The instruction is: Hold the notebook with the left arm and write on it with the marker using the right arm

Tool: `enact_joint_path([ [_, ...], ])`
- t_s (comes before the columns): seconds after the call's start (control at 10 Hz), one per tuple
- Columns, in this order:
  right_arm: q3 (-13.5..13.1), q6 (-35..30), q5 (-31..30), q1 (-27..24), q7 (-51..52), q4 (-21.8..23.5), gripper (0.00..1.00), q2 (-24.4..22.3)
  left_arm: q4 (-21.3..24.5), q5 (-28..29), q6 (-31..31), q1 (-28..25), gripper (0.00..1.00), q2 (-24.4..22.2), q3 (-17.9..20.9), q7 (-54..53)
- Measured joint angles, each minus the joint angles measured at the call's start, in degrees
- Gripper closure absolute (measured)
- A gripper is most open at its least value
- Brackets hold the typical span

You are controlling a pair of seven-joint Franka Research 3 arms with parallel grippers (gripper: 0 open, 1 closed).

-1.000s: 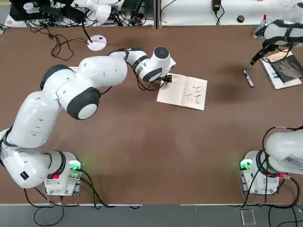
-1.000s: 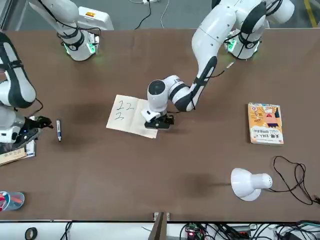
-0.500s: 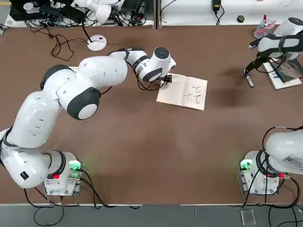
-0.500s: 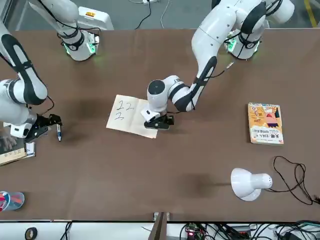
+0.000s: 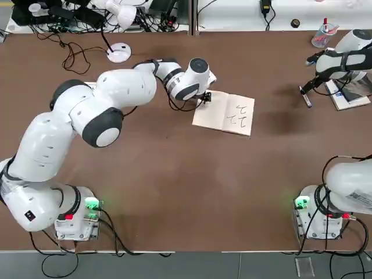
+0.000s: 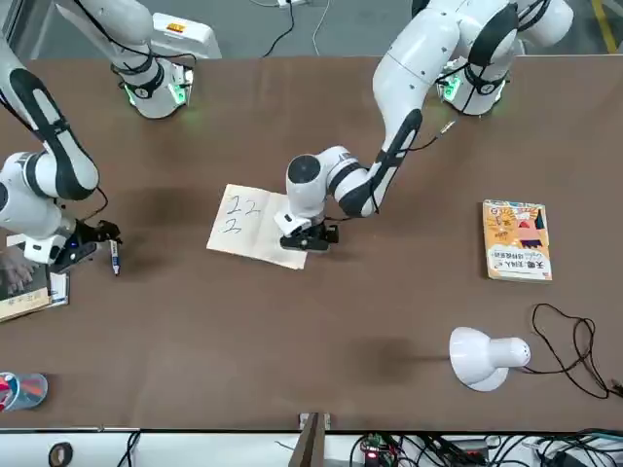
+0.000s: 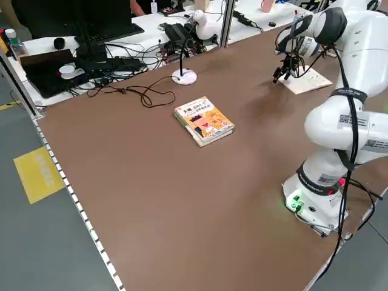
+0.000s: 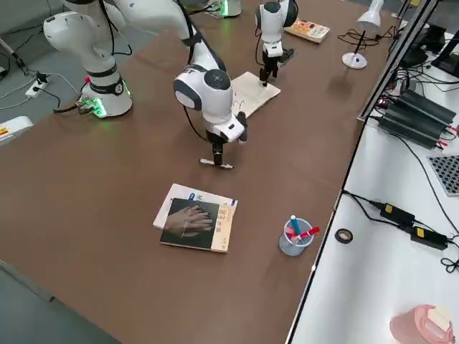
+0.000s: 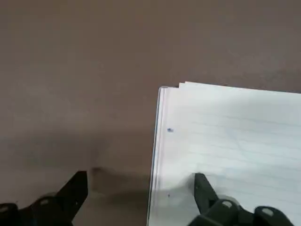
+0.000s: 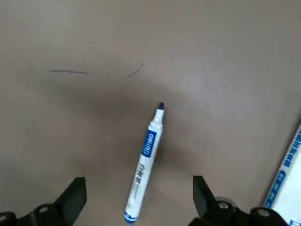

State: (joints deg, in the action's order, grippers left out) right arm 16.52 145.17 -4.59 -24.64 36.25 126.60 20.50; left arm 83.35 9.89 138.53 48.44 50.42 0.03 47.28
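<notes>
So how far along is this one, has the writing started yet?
Done: left gripper, open, pins the notebook by its edge; black strokes already on its page. In hand: right gripper hovers open over the marker, which lies on the table. Left: grasp it, carry it over, write.

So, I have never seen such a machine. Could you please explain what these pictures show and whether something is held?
Two white robot arms stand at a brown table. Four cameras look from overhead, across and each side; two sit on the wrists. The left gripper presses with open fingers on the notebook, one finger on the page, one on the table. The right gripper hovers open above the marker, which lies on the table, unheld. Also there: an orange book, a dark book, a lamp and a pen cup.
</notes>
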Motion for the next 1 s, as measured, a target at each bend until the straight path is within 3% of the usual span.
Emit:
enact_joint_path([
  [0.2,-2.3,1.6,-0.3,1.8,0.0,0.1,0.0,0.5,0.0,0.0,0.0,0.0,0.0,0.0,0.0,0.0],
  [0.5,-8.4,3.4,-0.3,6.9,-1.4,0.0,0.0,1.9,0.0,0.0,0.0,0.0,0.0,0.0,0.0,0.0],
  [1.0,-9.5,4.1,-0.3,8.7,-8.9,0.0,0.01,2.8,0.0,0.0,0.0,0.0,0.0,0.0,0.0,0.0],
])
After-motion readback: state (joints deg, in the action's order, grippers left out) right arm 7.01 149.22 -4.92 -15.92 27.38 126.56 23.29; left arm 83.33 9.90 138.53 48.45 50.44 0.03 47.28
